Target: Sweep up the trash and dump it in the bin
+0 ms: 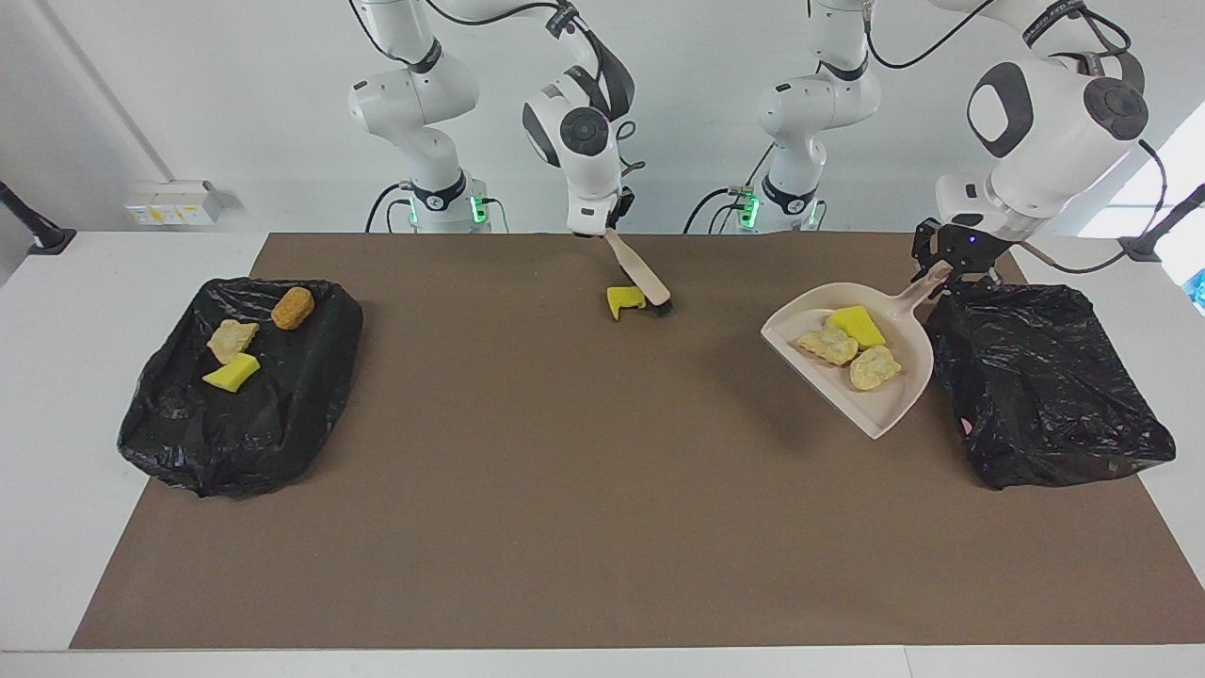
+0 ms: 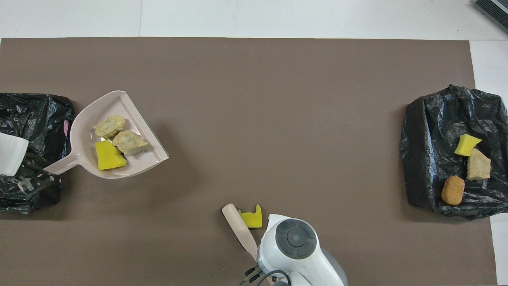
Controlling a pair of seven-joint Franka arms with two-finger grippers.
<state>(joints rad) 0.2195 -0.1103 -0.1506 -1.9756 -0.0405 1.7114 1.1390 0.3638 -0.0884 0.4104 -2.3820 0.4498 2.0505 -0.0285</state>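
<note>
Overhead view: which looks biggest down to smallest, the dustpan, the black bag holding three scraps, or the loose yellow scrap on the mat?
1. Black bag
2. Dustpan, though it is raised toward the camera, which flatters it
3. Loose yellow scrap
</note>
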